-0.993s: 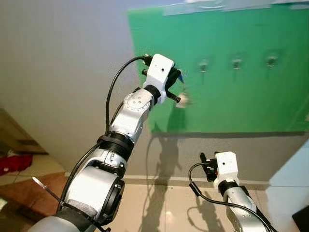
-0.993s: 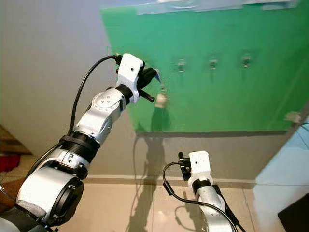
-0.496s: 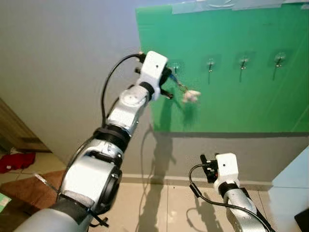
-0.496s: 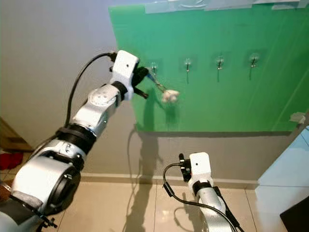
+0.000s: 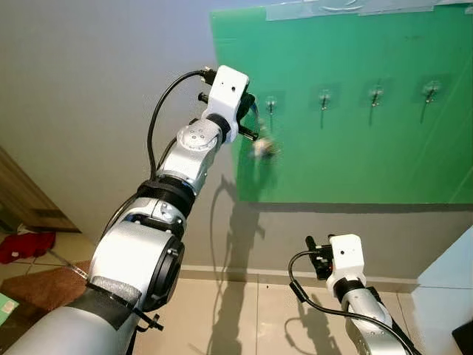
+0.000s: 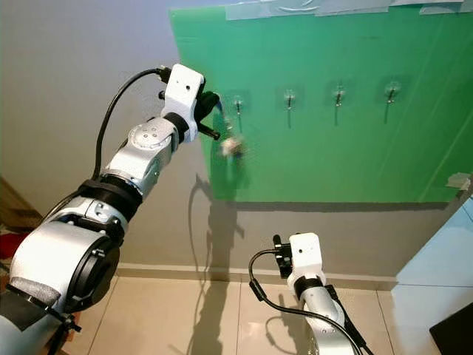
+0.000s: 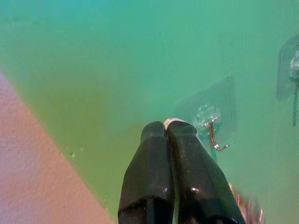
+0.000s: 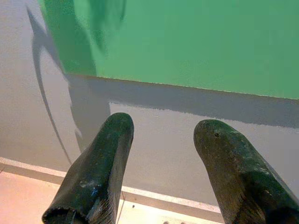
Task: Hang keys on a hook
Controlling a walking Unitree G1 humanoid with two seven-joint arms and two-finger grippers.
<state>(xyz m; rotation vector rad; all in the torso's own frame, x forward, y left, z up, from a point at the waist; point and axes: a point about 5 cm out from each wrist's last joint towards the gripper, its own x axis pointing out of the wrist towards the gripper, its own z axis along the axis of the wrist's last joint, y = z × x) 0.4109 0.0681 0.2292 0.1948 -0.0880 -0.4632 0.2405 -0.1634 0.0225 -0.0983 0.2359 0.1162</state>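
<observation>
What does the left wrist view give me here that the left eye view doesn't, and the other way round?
The left wrist view shows, close up, the left gripper with its fingers pressed together beside the leftmost hook, the hook's bent wire and its clear adhesive pad. The left eye view shows the whole row of four hooks on the green board, the blurred keys dangling below the raised gripper, and the right gripper hanging low and idle. Both show the board, the leftmost hook and the next hook.
</observation>
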